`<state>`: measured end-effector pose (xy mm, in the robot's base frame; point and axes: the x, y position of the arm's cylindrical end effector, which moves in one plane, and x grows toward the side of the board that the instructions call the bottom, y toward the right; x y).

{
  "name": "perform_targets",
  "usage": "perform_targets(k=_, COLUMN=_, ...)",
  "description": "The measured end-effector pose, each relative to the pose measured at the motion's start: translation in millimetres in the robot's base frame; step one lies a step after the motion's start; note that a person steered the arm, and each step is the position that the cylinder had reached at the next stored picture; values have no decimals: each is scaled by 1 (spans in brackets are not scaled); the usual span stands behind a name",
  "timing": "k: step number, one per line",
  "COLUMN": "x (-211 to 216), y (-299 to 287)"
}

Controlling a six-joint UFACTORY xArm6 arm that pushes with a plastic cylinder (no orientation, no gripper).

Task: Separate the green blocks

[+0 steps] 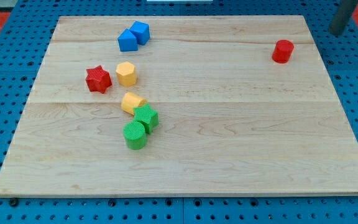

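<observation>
The two green blocks sit close together on the wooden desk point(229, 155). The green round point(135, 135) is a short ridged drum. The green star point(146, 117) has bumpy points and a ridged top. The star sits just above and a bit to the right of the green round, and the two touch. A yellow block point(132, 102) lies just above the star, touching it on its upper left. Higher above the star stands a yellow hexagon point(126, 73), with a red star point(98, 79) to that one's left. Far above the green star, two blue blocks point(133, 36) press together. A red round point(283, 51) is far off to the green star's upper right. My tip point(337, 31) is at the view's top right corner, off the desk, far from the greens. There is no tool to open or close, only a dark rod
</observation>
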<state>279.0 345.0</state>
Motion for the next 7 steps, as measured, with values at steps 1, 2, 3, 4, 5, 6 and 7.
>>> perform_targets(k=1, x=63, y=-13)
perform_targets(k=2, x=81, y=-24)
perform_targets(k=3, x=128, y=-98)
perform_targets(k=4, x=182, y=-222)
perform_targets(k=5, x=220, y=-353)
perform_targets(k=6, x=230, y=-444)
perform_targets(k=7, x=217, y=-447)
